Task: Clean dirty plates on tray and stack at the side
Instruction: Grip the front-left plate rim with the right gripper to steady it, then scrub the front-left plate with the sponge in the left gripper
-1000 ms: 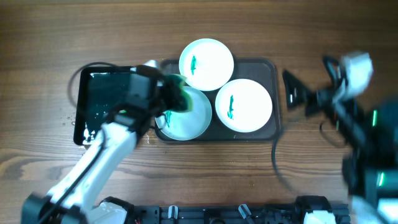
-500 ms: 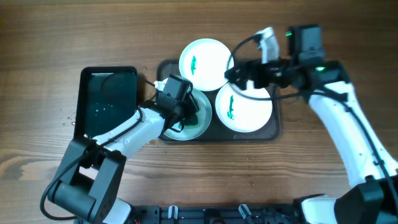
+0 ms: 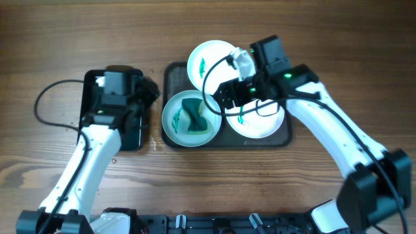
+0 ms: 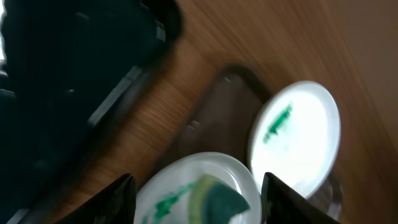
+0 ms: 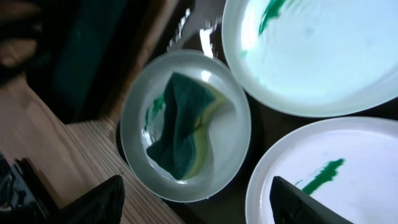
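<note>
left gripper (image 4: 196, 186) wide, empty; right gripper (image 5: 198, 190) wide near sponge (image 3: 193, 115); off-centre grab risks tipping blue plate (image 3: 209, 129).

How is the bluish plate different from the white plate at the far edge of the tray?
The pale blue plate holds a green and yellow sponge; the far white plate holds nothing. The pale blue plate sits at the near left corner of the tray, while the far white plate juts past its far rim. Both are round, shallow, similar in size, and carry a green smear.
</note>
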